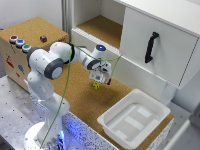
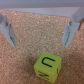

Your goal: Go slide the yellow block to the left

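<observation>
One small bright yellow cube with a dark U-shaped mark sits on the cork board just below my two-finger gripper, whose jaws stand spread and empty above it. I judge I'm still in the approach: next I must lower around the cube, then close on it.
</observation>
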